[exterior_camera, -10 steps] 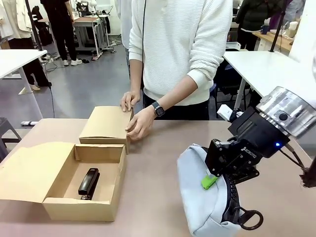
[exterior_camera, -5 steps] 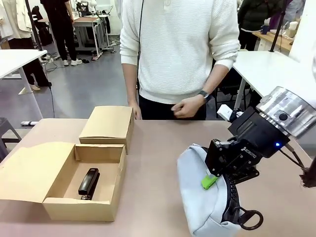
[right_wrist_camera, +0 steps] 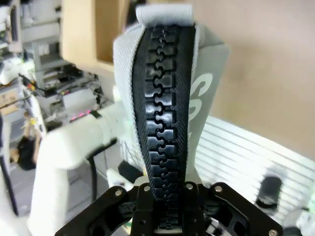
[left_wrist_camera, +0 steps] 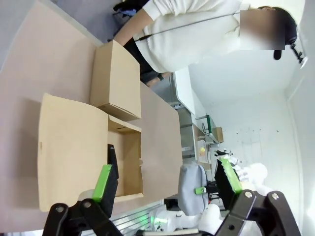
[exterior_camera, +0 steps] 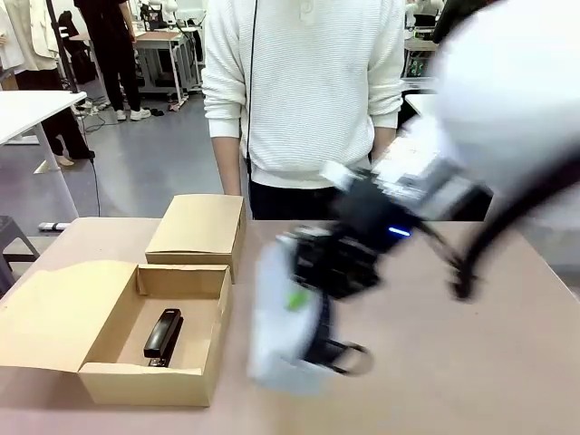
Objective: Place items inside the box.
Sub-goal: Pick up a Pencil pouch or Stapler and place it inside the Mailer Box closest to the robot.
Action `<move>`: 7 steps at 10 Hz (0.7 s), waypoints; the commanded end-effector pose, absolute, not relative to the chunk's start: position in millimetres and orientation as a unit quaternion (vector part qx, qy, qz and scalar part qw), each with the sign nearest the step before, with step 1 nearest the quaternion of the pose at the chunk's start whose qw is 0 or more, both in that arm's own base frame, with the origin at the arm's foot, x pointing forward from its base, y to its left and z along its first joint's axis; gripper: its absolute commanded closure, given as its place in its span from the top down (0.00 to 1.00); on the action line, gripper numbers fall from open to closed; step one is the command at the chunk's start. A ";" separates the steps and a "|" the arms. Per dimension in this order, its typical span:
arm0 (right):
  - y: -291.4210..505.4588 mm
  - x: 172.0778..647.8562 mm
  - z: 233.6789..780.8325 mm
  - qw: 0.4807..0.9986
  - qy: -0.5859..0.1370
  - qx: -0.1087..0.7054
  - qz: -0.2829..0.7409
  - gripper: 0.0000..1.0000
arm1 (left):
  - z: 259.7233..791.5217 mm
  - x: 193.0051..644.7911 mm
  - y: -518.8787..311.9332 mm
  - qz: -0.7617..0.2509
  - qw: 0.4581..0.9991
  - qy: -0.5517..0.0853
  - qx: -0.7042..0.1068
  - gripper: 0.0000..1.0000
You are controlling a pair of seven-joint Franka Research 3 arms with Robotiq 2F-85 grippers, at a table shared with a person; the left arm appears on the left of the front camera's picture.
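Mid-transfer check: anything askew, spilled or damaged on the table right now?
Nothing stands out. The black stapler lies flat in the open box. The grey pencil case hangs zipped shut in the right gripper, to the right of the box; it is blurred, but looks intact.

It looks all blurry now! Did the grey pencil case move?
Yes. The grey pencil case, held by the right end effector, has swung left, much nearer the open box.

left gripper (left_wrist_camera: pixel 166 176) jaws wide apart | box (left_wrist_camera: pixel 69 147) ahead, lid open | black stapler (left_wrist_camera: pixel 111 155) inside | grey pencil case (left_wrist_camera: pixel 191 189) beyond box
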State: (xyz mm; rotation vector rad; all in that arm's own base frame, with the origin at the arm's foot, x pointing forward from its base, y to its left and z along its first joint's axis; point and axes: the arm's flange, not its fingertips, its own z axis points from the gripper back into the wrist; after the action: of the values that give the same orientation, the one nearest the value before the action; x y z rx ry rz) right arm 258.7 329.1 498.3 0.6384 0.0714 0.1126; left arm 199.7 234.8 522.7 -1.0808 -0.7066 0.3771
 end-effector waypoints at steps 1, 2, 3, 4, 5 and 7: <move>446.7 356.4 515.8 0.964 0.010 0.266 0.028 0.08 | 523.6 199.7 234.0 0.167 0.776 -0.337 -0.506 1.00; 479.6 370.6 516.7 0.963 0.016 0.266 0.043 0.08 | 523.6 199.7 234.0 0.167 0.776 -0.337 -0.506 1.00; 505.6 383.5 511.1 0.969 0.021 0.243 0.048 0.08 | 523.6 199.7 234.0 0.167 0.776 -0.337 -0.506 1.00; 536.2 396.6 497.3 0.974 0.044 0.217 0.056 0.08 | 523.6 199.7 234.0 0.167 0.776 -0.337 -0.506 1.00; 559.7 405.3 484.0 0.974 0.062 0.208 0.068 0.08 | 523.6 199.7 234.0 0.167 0.776 -0.337 -0.506 1.00; 591.8 407.5 466.1 0.976 0.079 0.193 0.071 0.08 | 523.6 199.7 234.0 0.167 0.776 -0.337 -0.506 1.00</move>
State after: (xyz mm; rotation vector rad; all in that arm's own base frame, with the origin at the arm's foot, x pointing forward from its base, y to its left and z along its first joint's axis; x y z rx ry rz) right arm 395.3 562.0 436.4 0.4027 0.1409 0.1562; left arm 200.0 234.9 522.3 -1.0804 -0.7064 0.3762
